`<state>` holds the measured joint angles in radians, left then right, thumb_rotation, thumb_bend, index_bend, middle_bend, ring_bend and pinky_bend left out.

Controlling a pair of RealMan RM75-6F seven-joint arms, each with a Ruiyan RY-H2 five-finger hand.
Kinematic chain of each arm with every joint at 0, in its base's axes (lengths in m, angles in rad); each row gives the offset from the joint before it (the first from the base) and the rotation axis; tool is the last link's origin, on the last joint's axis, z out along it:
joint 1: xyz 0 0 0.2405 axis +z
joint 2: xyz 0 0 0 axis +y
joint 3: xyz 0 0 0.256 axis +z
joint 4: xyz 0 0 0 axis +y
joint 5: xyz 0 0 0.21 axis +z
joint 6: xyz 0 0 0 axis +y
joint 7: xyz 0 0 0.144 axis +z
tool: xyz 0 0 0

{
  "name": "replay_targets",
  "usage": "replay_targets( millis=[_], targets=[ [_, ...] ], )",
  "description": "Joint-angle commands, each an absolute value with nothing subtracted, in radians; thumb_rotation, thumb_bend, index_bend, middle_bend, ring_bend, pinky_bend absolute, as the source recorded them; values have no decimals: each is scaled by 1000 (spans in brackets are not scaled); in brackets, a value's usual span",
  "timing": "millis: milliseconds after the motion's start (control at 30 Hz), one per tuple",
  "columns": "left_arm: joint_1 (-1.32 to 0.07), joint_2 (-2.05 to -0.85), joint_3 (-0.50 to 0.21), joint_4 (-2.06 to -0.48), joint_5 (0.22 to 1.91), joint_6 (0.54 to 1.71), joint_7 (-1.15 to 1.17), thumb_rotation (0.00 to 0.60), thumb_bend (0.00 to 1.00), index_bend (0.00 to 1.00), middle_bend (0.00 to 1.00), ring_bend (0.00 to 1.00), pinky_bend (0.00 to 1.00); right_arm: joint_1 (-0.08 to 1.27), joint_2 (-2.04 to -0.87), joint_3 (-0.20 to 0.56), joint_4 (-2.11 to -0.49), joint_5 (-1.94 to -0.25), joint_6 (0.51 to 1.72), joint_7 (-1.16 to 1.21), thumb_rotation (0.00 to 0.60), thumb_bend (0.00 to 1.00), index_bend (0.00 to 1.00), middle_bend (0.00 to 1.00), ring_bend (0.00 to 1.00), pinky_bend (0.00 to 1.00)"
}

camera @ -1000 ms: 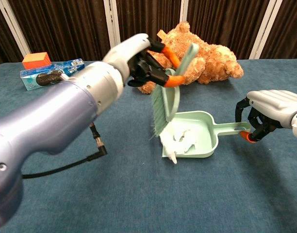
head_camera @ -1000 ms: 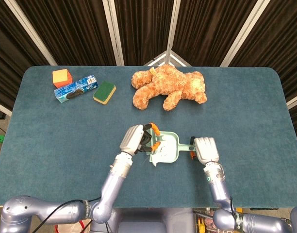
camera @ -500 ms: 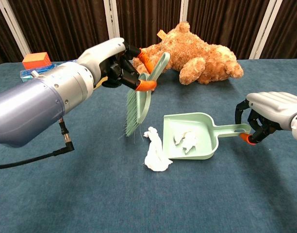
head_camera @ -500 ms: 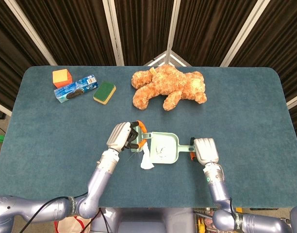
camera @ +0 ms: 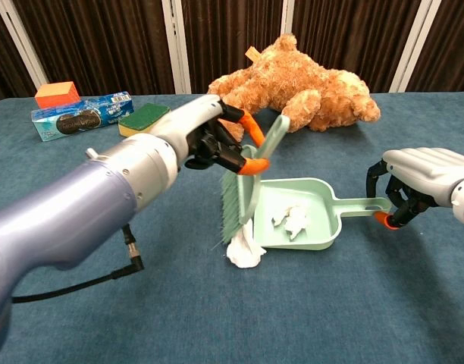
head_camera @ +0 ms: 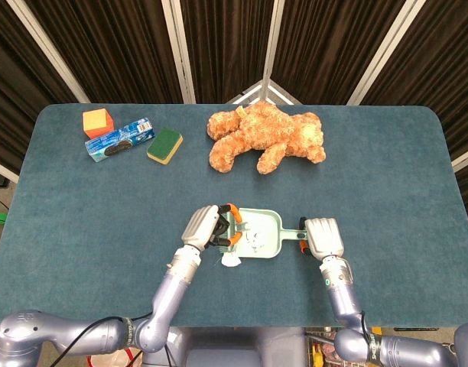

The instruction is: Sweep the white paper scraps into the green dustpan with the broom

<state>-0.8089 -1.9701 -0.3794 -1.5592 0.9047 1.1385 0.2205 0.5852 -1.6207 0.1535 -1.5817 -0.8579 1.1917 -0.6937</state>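
Our left hand (camera: 209, 140) gripped the green broom (camera: 243, 189), bristles touching a white paper scrap (camera: 243, 252) at the green dustpan (camera: 323, 227) mouth. Our right hand (camera: 418, 182) pinched the dustpan handle; more scraps (camera: 293, 220) lay inside.

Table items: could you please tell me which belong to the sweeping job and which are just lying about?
Job:
broom, held by the left hand
green dustpan, handle held by the right hand
white paper scraps: one at the pan's mouth, some inside

Lying about, at the far edge:
teddy bear
sponge
cookie packet
orange block
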Motion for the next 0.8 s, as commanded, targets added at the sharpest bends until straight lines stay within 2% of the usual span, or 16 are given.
replay_targets(
  millis=[33, 333, 800],
  targets=[
    [-820, -1998, -379, -1540, 908, 1137, 213, 600, 645, 782, 1000, 1000, 1000, 586, -1619, 154, -1581, -858, 1191, -693, 600, 460, 604, 820, 797, 795],
    [-852, -2100, -391, -1433, 977, 1154, 180, 600, 644, 782, 1000, 1000, 1000, 574, -1615, 138, -1598, -872, 1208, -692, 600, 461, 603, 820, 797, 795],
    [-936, -2235, -487, -1294, 1030, 1181, 175, 600, 615, 780, 1000, 1000, 1000, 573, -1606, 143, -1611, -871, 1204, -685, 600, 462, 604, 820, 797, 795]
  ],
)
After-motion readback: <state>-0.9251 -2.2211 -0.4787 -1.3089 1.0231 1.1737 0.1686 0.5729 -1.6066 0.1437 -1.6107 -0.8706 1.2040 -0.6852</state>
